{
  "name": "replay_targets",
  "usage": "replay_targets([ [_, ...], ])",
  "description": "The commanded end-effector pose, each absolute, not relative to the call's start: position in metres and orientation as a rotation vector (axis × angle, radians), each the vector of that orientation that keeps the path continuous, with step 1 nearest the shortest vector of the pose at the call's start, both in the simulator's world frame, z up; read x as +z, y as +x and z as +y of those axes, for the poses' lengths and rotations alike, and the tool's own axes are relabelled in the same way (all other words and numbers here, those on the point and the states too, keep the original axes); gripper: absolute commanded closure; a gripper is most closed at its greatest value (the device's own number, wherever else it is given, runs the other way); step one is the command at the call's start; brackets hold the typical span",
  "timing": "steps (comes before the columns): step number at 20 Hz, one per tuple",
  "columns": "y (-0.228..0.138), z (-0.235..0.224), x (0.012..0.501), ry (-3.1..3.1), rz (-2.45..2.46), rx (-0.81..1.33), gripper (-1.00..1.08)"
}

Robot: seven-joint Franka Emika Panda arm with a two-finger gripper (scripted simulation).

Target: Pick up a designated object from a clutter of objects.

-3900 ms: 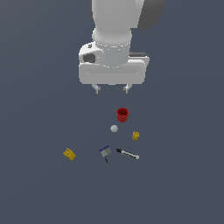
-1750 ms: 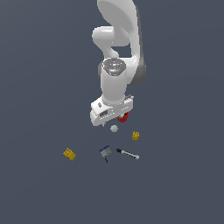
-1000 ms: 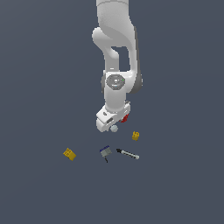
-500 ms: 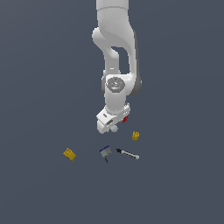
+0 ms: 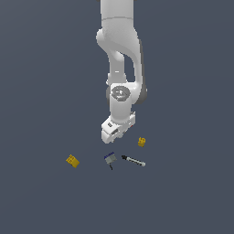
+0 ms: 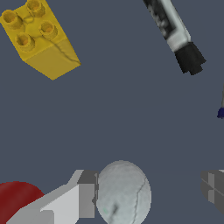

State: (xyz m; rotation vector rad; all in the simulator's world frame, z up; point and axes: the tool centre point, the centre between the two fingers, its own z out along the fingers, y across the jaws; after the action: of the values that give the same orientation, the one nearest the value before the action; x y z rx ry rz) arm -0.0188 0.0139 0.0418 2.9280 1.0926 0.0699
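In the wrist view the pale grey-white ball (image 6: pixel 123 193) lies between the fingers of my open gripper (image 6: pixel 148 192). One fingertip (image 6: pixel 85 194) stands right beside the ball, and the other fingertip (image 6: pixel 213 189) is well apart from it. In the exterior view my gripper (image 5: pixel 112 131) is low over the clutter and hides both the ball and the red cup. The red cup (image 6: pixel 15 200) shows in the wrist view, just beyond the near finger.
A yellow block (image 5: pixel 141 142) (image 6: pixel 39 37) lies at the exterior view's right of the gripper, and a second yellow block (image 5: pixel 72 161) lies far off to its left. The black-and-white marker (image 5: pixel 133 161) (image 6: pixel 175 33) and the grey-blue gadget (image 5: pixel 110 158) lie just in front.
The arm has come down from high above the clutter until the gripper covers the ball and cup. Over the last second it only sank slightly.
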Motion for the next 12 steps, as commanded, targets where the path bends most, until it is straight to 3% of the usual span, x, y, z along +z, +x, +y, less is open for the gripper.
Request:
replay_targets([
  [1,-0.037,0.013,0.021,2.943,1.101,0.0,-0.92],
  [2,-0.037,0.013,0.021,2.943,1.101,0.0,1.08],
  [11,-0.037,0.013,0.021,2.943,1.101,0.0,1.08],
  [12,-0.02,0.023,0.039,2.923,1.118,0.069,1.08],
])
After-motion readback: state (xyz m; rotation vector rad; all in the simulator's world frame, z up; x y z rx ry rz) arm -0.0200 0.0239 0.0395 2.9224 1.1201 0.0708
